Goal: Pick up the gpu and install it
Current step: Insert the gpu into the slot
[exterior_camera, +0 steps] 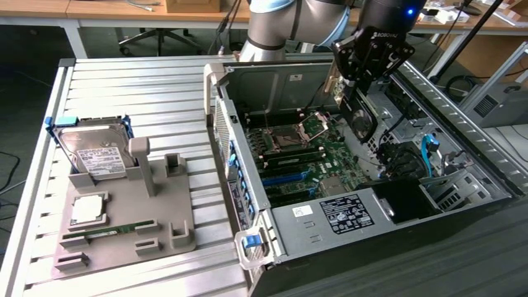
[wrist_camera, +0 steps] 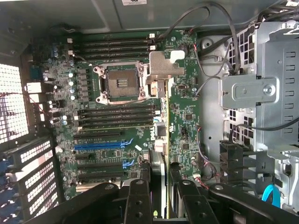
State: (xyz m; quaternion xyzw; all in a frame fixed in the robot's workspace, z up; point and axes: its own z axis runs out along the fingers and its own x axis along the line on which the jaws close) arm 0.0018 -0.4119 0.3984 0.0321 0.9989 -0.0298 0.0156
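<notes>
My gripper [exterior_camera: 357, 86] hangs over the open computer case [exterior_camera: 216, 80], shut on the gpu [exterior_camera: 360, 116]. The gpu is a dark flat card that hangs edge-down above the motherboard [exterior_camera: 307, 154], with its pale metal bracket toward the case's rear wall. In the wrist view the gpu [wrist_camera: 160, 179] shows edge-on between my two black fingers [wrist_camera: 138, 200], and my gripper [wrist_camera: 159, 198] is over the motherboard [wrist_camera: 187, 116], near the blue-tabbed expansion slots [wrist_camera: 103, 145]. The card is apart from the board and sits in no slot.
On the exterior view's left, a grey fixture plate [exterior_camera: 157, 232] carries a silver hard drive [exterior_camera: 95, 153] in a blue caddy, a processor [exterior_camera: 88, 209] and a green memory stick [exterior_camera: 111, 231]. Inside the case are the empty processor socket [wrist_camera: 120, 84], a metal drive cage [wrist_camera: 273, 93] and loose cables [wrist_camera: 205, 28].
</notes>
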